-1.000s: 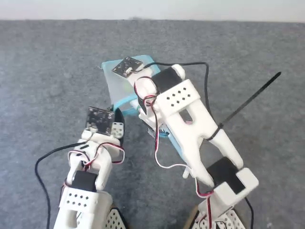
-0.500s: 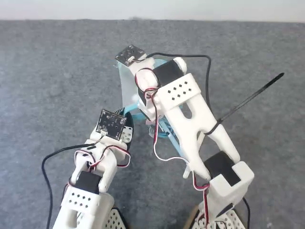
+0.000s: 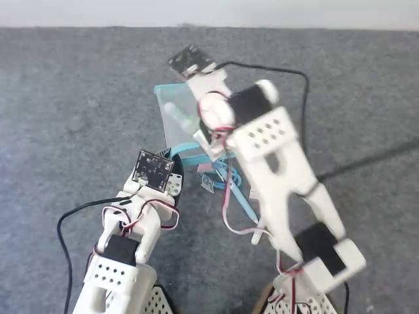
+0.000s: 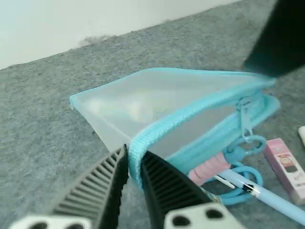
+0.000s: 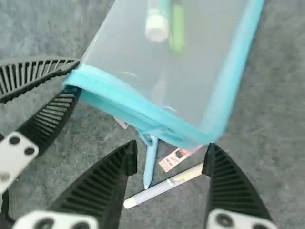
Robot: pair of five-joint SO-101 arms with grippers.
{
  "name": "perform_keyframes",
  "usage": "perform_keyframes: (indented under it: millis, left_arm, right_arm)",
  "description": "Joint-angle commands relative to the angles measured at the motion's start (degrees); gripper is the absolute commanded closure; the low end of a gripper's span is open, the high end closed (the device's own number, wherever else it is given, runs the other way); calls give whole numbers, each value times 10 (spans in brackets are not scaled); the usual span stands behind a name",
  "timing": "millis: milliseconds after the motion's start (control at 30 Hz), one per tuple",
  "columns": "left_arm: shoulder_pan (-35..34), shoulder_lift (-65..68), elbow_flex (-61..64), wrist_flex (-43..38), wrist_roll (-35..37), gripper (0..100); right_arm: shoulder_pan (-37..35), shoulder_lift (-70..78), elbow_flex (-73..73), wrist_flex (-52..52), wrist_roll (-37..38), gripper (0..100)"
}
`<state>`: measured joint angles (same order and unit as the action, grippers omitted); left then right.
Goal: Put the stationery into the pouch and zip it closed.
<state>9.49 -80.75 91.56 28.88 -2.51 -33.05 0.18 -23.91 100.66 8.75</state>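
Half the pouch (image 3: 175, 116) hides under the right arm (image 3: 275, 140)

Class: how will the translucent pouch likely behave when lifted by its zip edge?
Probably floppy: the pouch is thin translucent sheet, pinched at its zip edge by the left gripper. Likely light, with only two pens showing inside.

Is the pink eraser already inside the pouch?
No, the pink eraser lies on the grey mat outside the pouch, next to its zipper end.
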Motion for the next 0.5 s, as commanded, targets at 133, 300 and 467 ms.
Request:
perform_keyframes:
  millis: [133,300,467]
  left_arm:
    - [-64,-11,-23,-8,-4,989]
    - [-70,-11,-24,-8,-4,989]
    - [-70,-11,-24,-8,-4,989]
  right_arm:
    - [129,-99,193,-15,-56,768]
    - [178,-105,382,-108,-111,768]
    - [177,-105,514,-207,-111,831]
